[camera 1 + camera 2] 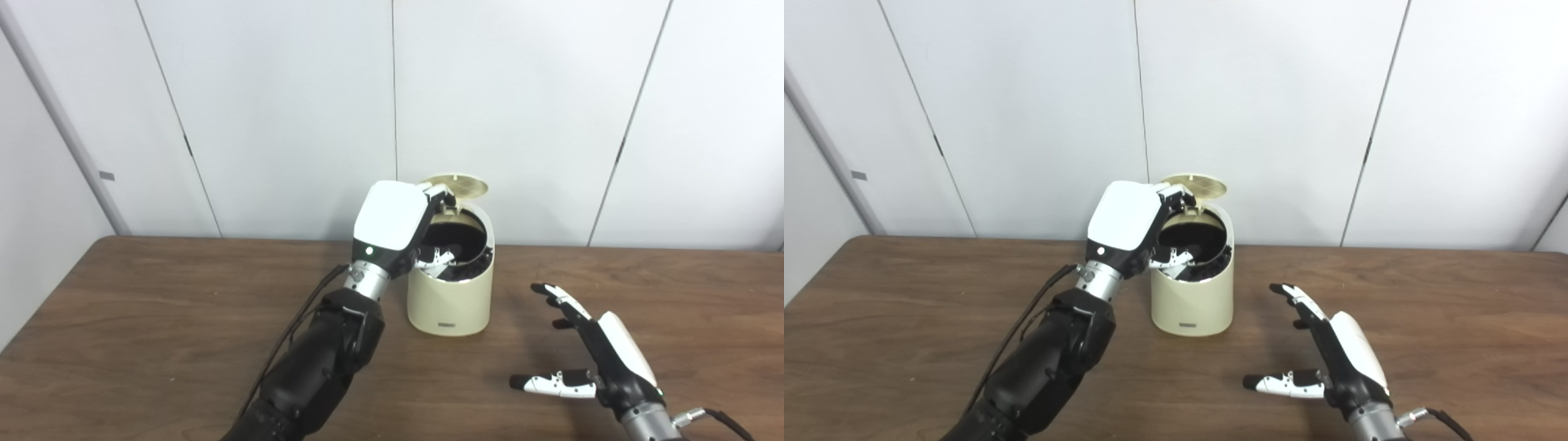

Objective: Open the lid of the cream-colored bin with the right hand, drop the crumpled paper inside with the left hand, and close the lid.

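The cream-colored bin stands on the table near the back wall, its round lid tipped up at the rear. The inside looks dark. My left hand hovers over the bin's left rim, its fingers reaching over the opening and spread apart, holding nothing that I can see. No crumpled paper shows in either view. My right hand is open, fingers spread, palm turned left, low over the table to the right of the bin and apart from it.
The brown wooden table runs to the white panelled wall right behind the bin. The table's left edge angles in at the picture's left. My left forearm crosses the table in front of the bin.
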You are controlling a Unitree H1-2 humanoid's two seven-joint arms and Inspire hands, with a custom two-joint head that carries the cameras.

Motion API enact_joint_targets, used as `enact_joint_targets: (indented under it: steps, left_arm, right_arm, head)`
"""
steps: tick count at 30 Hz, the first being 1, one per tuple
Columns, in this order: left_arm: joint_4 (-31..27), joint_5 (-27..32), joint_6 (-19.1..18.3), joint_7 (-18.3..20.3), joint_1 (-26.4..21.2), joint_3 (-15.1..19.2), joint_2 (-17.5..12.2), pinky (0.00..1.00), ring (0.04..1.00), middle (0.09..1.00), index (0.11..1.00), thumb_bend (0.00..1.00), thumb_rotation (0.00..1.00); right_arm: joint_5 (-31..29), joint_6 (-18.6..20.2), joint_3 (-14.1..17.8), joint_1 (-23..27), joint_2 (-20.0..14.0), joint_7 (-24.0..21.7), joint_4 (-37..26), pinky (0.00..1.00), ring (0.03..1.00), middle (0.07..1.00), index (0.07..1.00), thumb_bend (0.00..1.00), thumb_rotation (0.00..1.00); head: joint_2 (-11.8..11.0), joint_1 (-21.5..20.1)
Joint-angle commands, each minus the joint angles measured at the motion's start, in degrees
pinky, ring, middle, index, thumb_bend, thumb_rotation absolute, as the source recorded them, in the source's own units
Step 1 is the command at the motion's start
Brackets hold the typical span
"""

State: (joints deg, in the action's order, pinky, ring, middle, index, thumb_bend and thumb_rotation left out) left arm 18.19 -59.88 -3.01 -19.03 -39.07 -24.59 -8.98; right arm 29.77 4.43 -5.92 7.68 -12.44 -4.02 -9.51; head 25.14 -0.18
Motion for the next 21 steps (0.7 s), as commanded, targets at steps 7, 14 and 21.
enact_joint_targets:
  steps: [7,14,21]
  left_arm:
    - [-4.97,10.53,6.11,0.29,1.58,4.11,0.68,0.36,0.462,0.517,0.503,0.54,0.08]
    - [-11.39,23.94,11.87,3.67,8.09,9.68,0.93,0.37,0.474,0.557,0.496,0.51,0.07]
    - [-14.8,39.84,16.6,8.31,14.89,16.62,0.63,0.44,0.586,0.671,0.67,0.64,0.1]
  right_arm:
    - [-0.4,-3.71,0.72,3.27,-0.38,2.9,-0.49,0.77,0.871,0.914,0.86,0.77,0.25]
    - [-0.11,-3.88,0.73,9.16,-2.11,2.48,1.07,0.8,0.892,0.915,0.871,0.73,0.38]
    - [0.93,-5.05,0.18,14.65,-3.76,2.71,2.65,0.84,0.929,0.905,0.861,0.72,0.4]
  head:
    - [-0.2,-0.22]
    - [-0.87,-1.23]
    - [-1.69,-2.29]
